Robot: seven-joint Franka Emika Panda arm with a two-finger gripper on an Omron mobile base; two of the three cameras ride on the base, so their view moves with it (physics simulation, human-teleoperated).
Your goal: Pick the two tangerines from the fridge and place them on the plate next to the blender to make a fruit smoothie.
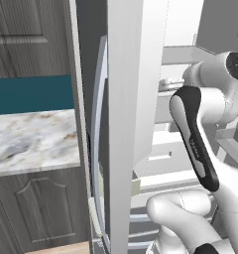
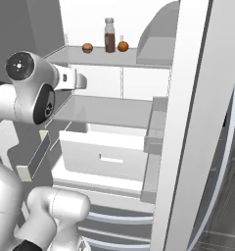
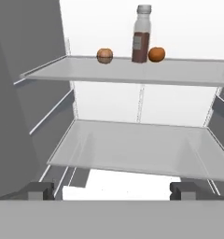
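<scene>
Now reaching into the fridge (image 2: 188, 122) | pincer (image 3: 112, 190) standing wide, gripping nothing | two tangerines (image 3: 156, 54) sitting on the upper shelf (image 3: 132, 72), flanking a bottle (image 3: 141, 35) | step: approaching first pick | next: rising and advancing toward one fruit.

Even, flat rendered light filled all three views, the white fridge (image 2: 114, 78) interior nearly blown out behind the shelves, shadows soft and faint, with no glare, edge distortion or blur beyond slight overall softness.
</scene>
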